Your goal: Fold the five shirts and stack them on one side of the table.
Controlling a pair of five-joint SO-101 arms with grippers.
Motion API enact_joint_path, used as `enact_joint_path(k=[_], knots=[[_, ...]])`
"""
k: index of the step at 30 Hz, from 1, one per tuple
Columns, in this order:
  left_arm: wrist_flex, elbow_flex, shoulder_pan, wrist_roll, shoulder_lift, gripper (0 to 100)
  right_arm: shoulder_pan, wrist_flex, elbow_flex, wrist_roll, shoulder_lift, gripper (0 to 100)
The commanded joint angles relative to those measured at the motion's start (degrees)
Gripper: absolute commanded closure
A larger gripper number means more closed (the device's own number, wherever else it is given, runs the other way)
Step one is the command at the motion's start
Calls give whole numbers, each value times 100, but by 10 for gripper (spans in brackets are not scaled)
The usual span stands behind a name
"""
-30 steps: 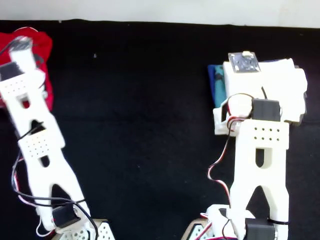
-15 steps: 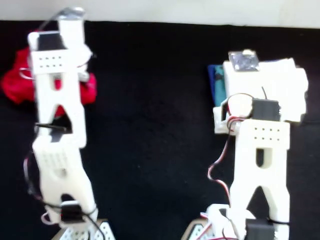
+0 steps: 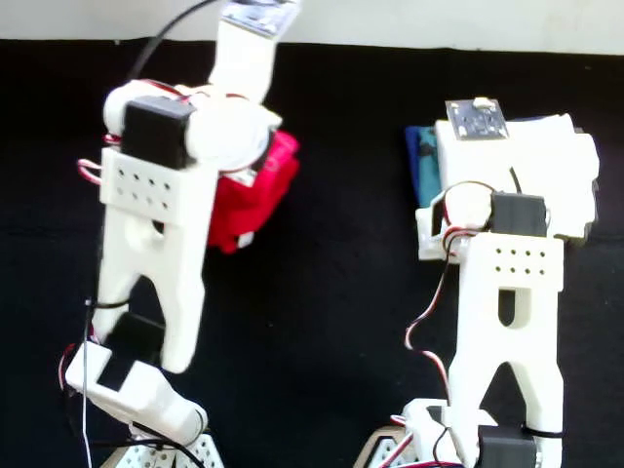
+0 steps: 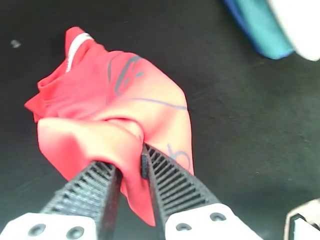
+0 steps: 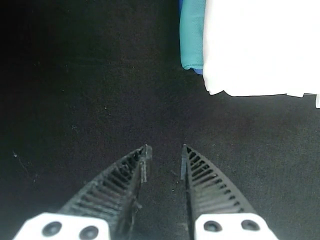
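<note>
left wrist view: one red shirt [image 4: 125, 110], crumpled, not folded. a bunched fold of it is pinched between the two ribbed black fingers of the left hand [image 4: 131, 162]; the rest spreads away from the fingertips over the black table [image 4: 240, 125]. white collar trim shows at its far end, and thin grey lines of print cross the cloth. cannot tell whether the lower cloth rests on the table or hangs just clear of it.

high view: the red shirt is held by the left hand, left of the table's middle, partly hidden by the left arm's white wrist. it is well apart from the stack on the right side.

stack, counted in the right wrist view: three folded shirts. one white shirt [image 5: 260, 45] on top, one teal shirt [image 5: 192, 35] under it with its edge showing beside the white, and one blue shirt [image 5: 199, 71] at the bottom, seen as a thin strip. edges roughly squared. that makes four shirts counted in all.

right hand [image 5: 164, 152]: spread, a clear gap between its two fingers, nothing in it. it is over bare table, near the stack but not touching it.

two white arms, bases side by side at the near edge of the table, red and black wires at each base.
</note>
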Motion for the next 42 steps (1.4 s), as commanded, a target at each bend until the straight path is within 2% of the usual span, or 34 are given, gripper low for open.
enact_joint_path(k=[1,6,9,12,20,24,30,36,39,42], knots=[[-70,-242,391,185,-295,992,-13,-110,13,-62,-189,893],[-44,-1138,787,431,-295,992,-4,-268,163,-62,-189,893],[-44,-1420,769,545,-286,992,-4,-444,356,-62,-189,893],[-35,-1182,400,545,-233,992,-4,-567,479,-62,-189,893],[-211,1182,-1174,510,-233,992,-4,-567,426,-62,-189,893],[-932,2703,-1912,492,-233,992,-22,-567,426,-62,-189,893],[-2532,4321,-2870,-44,-233,992,-75,-910,462,-62,-145,893],[-3956,4945,-3662,-325,-233,992,-884,-1367,479,-62,-127,893],[-4352,4998,-4004,-440,-224,992,-1481,-1622,462,-70,48,893],[-4536,4963,-4224,-448,-110,992,-1895,-1842,418,-413,629,893]])
